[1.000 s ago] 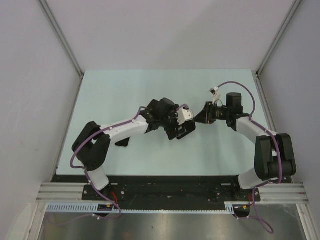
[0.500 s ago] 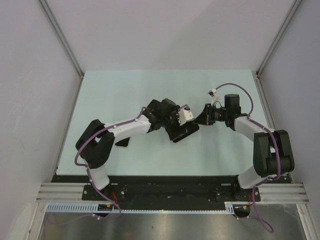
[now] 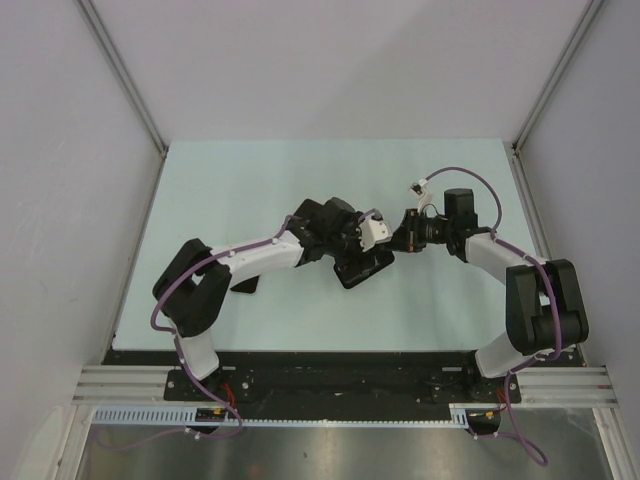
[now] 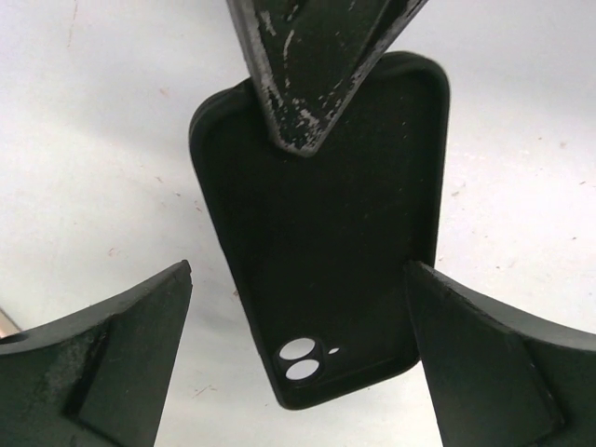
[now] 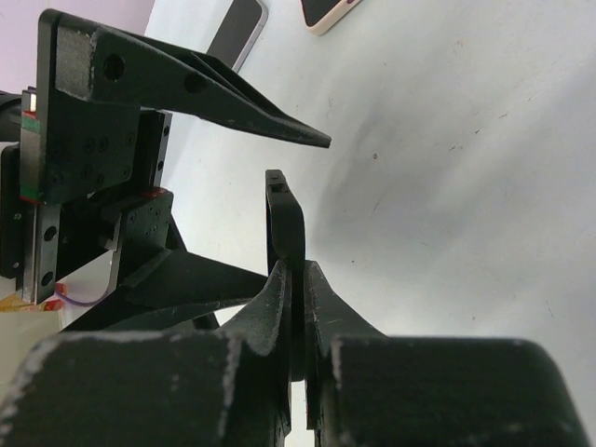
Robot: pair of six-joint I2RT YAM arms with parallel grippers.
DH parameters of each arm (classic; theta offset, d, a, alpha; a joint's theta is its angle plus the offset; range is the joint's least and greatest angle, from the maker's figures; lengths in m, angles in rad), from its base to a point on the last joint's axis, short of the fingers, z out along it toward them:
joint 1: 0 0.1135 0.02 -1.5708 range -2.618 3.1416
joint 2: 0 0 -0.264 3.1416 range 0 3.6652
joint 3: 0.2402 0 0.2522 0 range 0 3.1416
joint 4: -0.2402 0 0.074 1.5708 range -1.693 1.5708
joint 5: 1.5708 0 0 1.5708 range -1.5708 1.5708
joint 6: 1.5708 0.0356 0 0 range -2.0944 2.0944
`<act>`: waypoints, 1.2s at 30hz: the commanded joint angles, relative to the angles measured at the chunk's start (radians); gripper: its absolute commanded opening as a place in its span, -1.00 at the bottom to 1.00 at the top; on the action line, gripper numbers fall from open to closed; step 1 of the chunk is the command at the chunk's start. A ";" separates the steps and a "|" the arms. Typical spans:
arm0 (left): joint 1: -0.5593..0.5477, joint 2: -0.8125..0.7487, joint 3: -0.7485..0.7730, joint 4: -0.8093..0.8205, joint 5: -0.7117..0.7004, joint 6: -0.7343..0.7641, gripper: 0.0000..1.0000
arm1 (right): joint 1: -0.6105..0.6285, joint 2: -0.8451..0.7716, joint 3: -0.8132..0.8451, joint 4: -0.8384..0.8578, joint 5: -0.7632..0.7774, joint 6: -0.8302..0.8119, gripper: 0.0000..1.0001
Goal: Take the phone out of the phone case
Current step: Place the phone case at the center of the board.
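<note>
Black, scuffed fingers of the right gripper (image 5: 295, 275) are seen pressed together on one short end of the phone case (image 4: 326, 279), with a thin lip of its rim pinched between them. From that pinch the long axis of the case is carried straight away from the right gripper, and the camera cut-outs (image 4: 300, 358) lie at the far end. The open inside of the case is turned toward the left wrist camera, flat-on to the table (image 4: 84, 112). The case hangs in the air, clear of the surface.

The left gripper (image 4: 298, 267) is held spread wide, astride the case near the cut-out end, one finger outside each long edge. One finger is clear of the case. The other is just beside its edge, contact uncertain. The closing line is thus set square across the long axis.

The phone is not inside the case, since the bare inside is shown. A dark phone-like slab (image 5: 235, 30) is noted on the table beyond the left gripper.

Judged: the left gripper is better placed for a hold across the width, while the end is pinned by the right.
</note>
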 commanded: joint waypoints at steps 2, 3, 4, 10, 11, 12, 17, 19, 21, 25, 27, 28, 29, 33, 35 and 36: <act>-0.014 -0.034 0.038 0.031 0.049 -0.063 1.00 | 0.003 -0.010 0.021 0.039 -0.007 0.016 -1.00; -0.014 -0.034 0.036 0.033 0.050 -0.069 1.00 | 0.005 -0.010 0.021 0.036 -0.005 0.012 -1.00; -0.014 -0.039 0.036 0.034 0.065 -0.072 1.00 | 0.005 -0.011 0.021 0.033 -0.002 0.000 -1.00; -0.014 -0.051 0.032 0.033 0.095 -0.110 1.00 | 0.005 -0.010 0.021 0.036 0.002 0.004 -1.00; -0.014 -0.053 0.029 0.031 0.101 -0.110 1.00 | 0.005 -0.011 0.021 0.036 0.005 0.001 -1.00; -0.014 -0.054 0.025 0.031 0.107 -0.110 1.00 | 0.003 -0.011 0.021 0.033 0.007 -0.004 -1.00; -0.013 -0.057 0.027 0.034 0.128 -0.124 1.00 | 0.003 -0.007 0.021 0.026 0.008 -0.016 -1.00; -0.013 -0.062 0.027 0.034 0.127 -0.123 1.00 | 0.002 -0.007 0.021 0.023 0.004 -0.024 -1.00; -0.008 -0.064 0.028 0.034 0.113 -0.124 1.00 | 0.002 -0.005 0.021 0.017 -0.007 -0.039 -1.00; -0.002 -0.057 0.032 0.036 0.105 -0.141 1.00 | 0.005 -0.005 0.021 0.005 -0.021 -0.070 -1.00; 0.003 -0.059 0.030 0.037 0.107 -0.150 1.00 | 0.005 -0.004 0.021 -0.001 -0.039 -0.089 -1.00; 0.007 -0.057 0.030 0.039 0.111 -0.153 1.00 | 0.005 -0.005 0.021 -0.004 -0.044 -0.094 -1.00; 0.012 -0.057 0.032 0.041 0.116 -0.158 1.00 | 0.005 -0.007 0.021 -0.007 -0.042 -0.096 -1.00; 0.030 -0.054 0.027 0.037 0.187 -0.176 1.00 | 0.005 -0.005 0.021 -0.007 -0.034 -0.103 -1.00; 0.030 -0.056 0.021 0.039 0.197 -0.173 1.00 | 0.005 -0.005 0.021 -0.001 -0.036 -0.094 -1.00; 0.030 -0.056 0.019 0.038 0.200 -0.175 1.00 | 0.006 -0.007 0.021 -0.001 -0.038 -0.091 -1.00</act>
